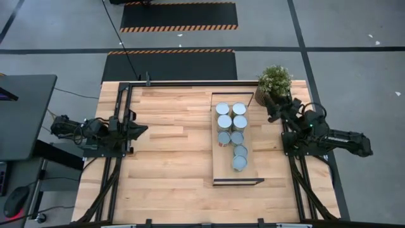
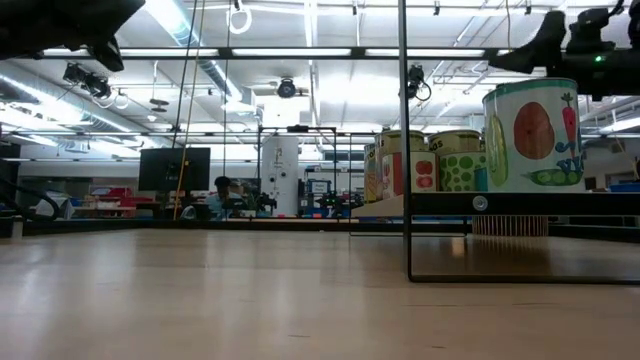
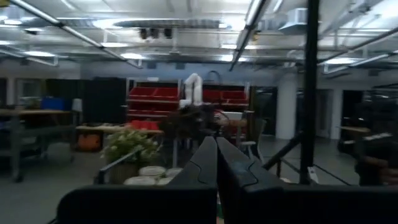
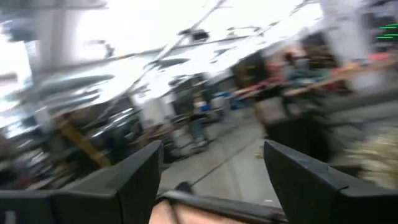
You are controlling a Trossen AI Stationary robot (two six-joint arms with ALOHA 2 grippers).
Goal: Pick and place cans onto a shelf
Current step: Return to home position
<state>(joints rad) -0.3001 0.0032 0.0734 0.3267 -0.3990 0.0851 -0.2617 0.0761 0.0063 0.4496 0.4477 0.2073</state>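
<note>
The cans (image 1: 224,120) are all up on the shelf (image 1: 221,167), paired side by side at the end nearest the plant (image 1: 275,79), then single file past the middle. The right gripper (image 1: 268,102) hangs just off that same shelf corner, jaws spread wide. The left gripper (image 1: 142,130) sits well away from the shelf's other side, jaws pressed together.
</note>
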